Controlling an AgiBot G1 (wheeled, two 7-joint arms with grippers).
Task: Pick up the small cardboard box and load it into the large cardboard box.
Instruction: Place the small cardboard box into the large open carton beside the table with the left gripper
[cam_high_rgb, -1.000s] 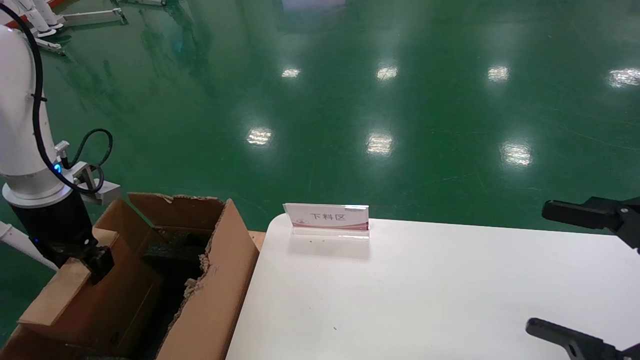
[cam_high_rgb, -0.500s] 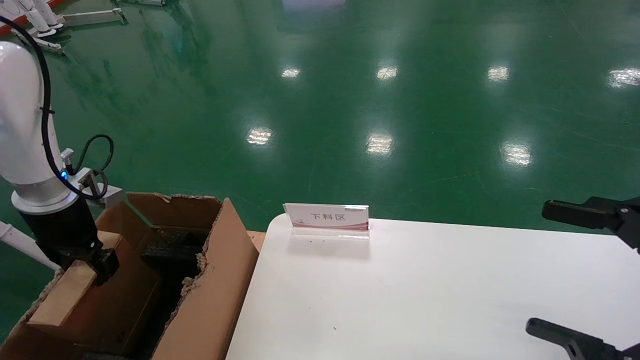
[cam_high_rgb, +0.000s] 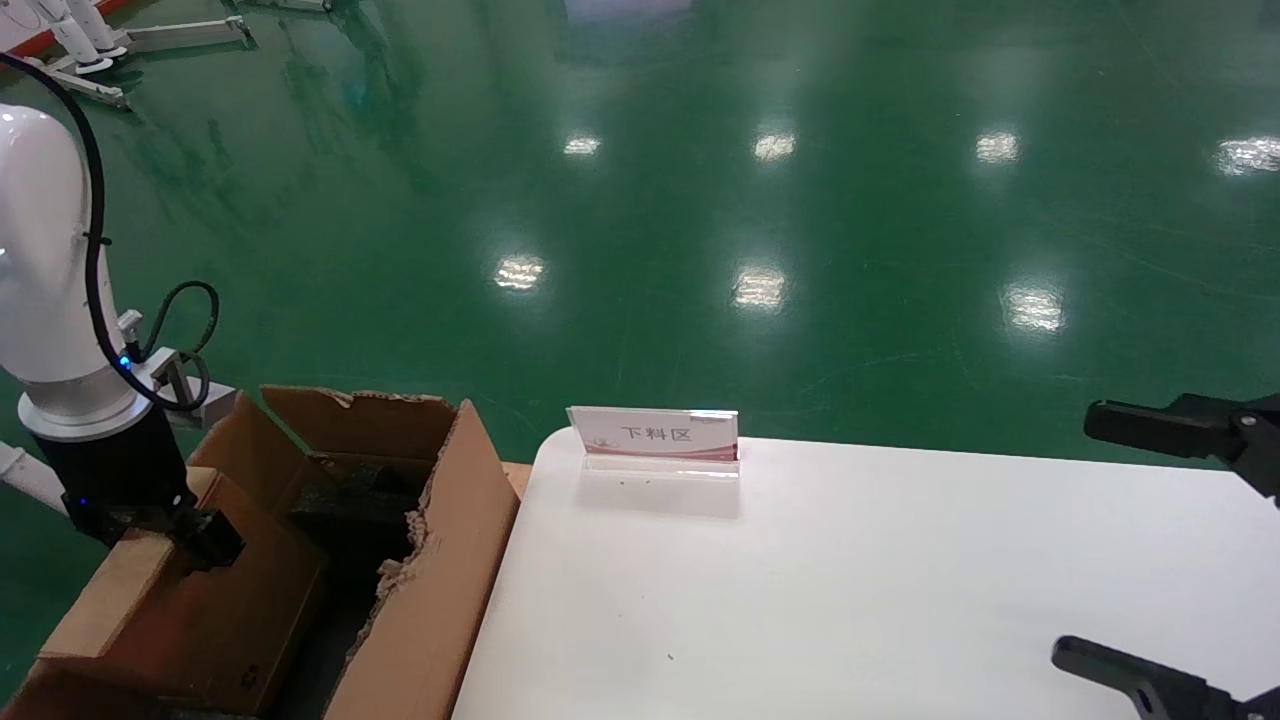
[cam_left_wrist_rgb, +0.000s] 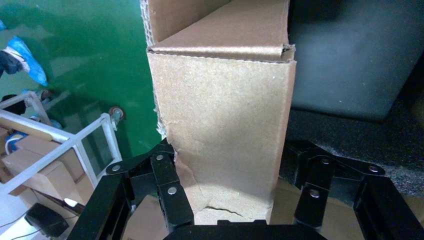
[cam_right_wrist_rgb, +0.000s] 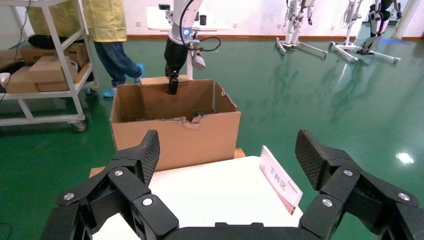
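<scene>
The large cardboard box (cam_high_rgb: 440, 570) stands on a light brown support left of the table, with torn upper edges and a dark inside. My left gripper (cam_high_rgb: 170, 535) is shut on the upper end of the small cardboard box (cam_high_rgb: 175, 625). The small box leans tilted inside the large box against its left wall, and a black recycling mark shows near its lower corner. In the left wrist view the small box (cam_left_wrist_rgb: 220, 100) fills the space between my fingers (cam_left_wrist_rgb: 170, 187). The right wrist view shows the large box (cam_right_wrist_rgb: 175, 137) with my left gripper (cam_right_wrist_rgb: 173, 86) inside it. My right gripper (cam_high_rgb: 1140, 550) is open and empty over the table's right side.
A white table (cam_high_rgb: 850, 590) carries a clear sign stand (cam_high_rgb: 655, 435) at its far left edge. Dark foam lies inside the large box (cam_high_rgb: 350, 500). In the right wrist view a rack with cartons (cam_right_wrist_rgb: 45, 75) and a person (cam_right_wrist_rgb: 112, 30) are behind the large box.
My left arm has lowered the small box deeper into the large box and shifted slightly left. The large box's walls have shifted a little. The right arm has not moved.
</scene>
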